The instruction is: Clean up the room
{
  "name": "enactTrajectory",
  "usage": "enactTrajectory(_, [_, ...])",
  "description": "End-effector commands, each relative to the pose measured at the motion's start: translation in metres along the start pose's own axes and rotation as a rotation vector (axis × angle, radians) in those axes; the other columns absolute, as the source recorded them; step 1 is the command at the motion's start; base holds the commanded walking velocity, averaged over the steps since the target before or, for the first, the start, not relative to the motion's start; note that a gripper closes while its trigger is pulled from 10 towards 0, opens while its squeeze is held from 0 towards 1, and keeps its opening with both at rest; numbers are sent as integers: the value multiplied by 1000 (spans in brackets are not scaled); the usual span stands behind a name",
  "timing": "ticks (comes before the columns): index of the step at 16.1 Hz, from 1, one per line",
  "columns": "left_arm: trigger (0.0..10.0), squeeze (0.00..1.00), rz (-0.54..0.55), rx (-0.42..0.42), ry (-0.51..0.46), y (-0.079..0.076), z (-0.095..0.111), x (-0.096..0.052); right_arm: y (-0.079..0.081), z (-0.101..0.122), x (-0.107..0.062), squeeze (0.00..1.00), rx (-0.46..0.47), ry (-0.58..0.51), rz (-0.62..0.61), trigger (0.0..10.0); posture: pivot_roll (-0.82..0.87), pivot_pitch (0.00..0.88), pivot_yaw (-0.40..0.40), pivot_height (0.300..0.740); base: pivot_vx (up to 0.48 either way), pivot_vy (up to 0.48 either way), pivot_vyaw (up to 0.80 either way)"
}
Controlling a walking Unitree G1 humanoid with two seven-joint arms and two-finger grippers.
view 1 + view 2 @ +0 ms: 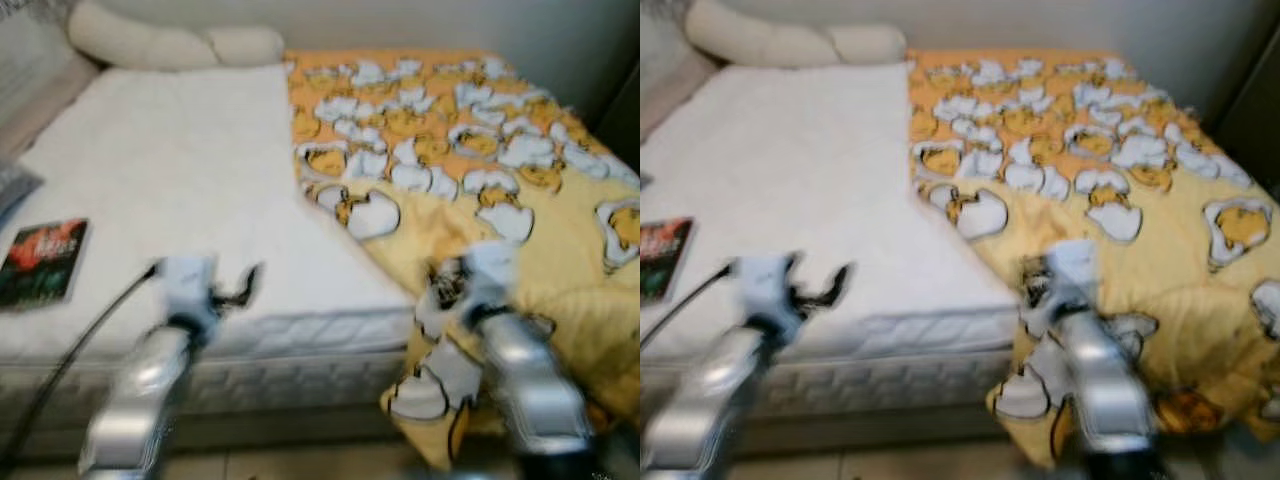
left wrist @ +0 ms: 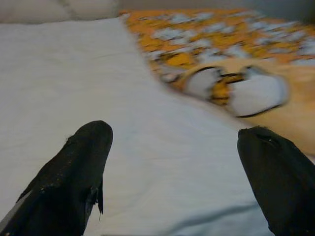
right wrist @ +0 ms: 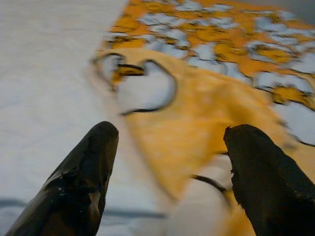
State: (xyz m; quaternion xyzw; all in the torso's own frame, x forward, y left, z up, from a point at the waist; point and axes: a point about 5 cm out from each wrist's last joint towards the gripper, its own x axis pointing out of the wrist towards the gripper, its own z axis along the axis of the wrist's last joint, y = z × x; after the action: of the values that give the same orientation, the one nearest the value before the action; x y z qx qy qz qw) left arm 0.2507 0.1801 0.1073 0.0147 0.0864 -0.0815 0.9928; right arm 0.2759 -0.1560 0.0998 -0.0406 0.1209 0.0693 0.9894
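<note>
Spreading wide, fingers of the left gripper with nothing between them, aimed over the bare white mattress toward the quilt's edge. Parted likewise, the right gripper, empty, fingers straddling the line where mattress meets quilt. No containers to speak of.

Seen from the head: left gripper raised just above the mattress's front edge, silver arm slanting up from the lower left, a dark cable trailing off beside it. Right gripper raised over the quilt's front corner, near where the fabric spills over the bedside toward the floor, arm rising from the lower right. Both arms blurred.

Yellow-orange quilt, printed with white and yellow cartoon shapes, covering the right half of the bed, its folded-back edge running diagonally across the mattress. Left half bare. Dark-covered book lying flat near the mattress's left edge, well apart from the left gripper. Cream pillow at the head, against the wall.
</note>
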Motion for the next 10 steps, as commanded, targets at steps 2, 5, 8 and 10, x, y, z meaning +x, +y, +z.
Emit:
enactTrajectory(2, [10000,1000,-32,-9,-10,-9,3,3,-12,-1,-3,0,-17,13,-41,10000,4,0,8,740,347,0,0])
enactTrajectory(5, [10000,1000,-63,-16,-11,-12,3,3,-14,-3,-2,0,-26,29,-53,10000,6,0,10,740,219,0,0])
enactTrajectory(8, [10000,1000,-274,66,15,-30,6,3,-23,-15,7,1000,9,134,-103,10000,6,0,22,740,0,0,0])
enactTrajectory(10, [10000,639,-365,116,32,-37,8,5,-30,-21,19,1000,4,185,-165,10000,10,0,29,740,0,0,0])
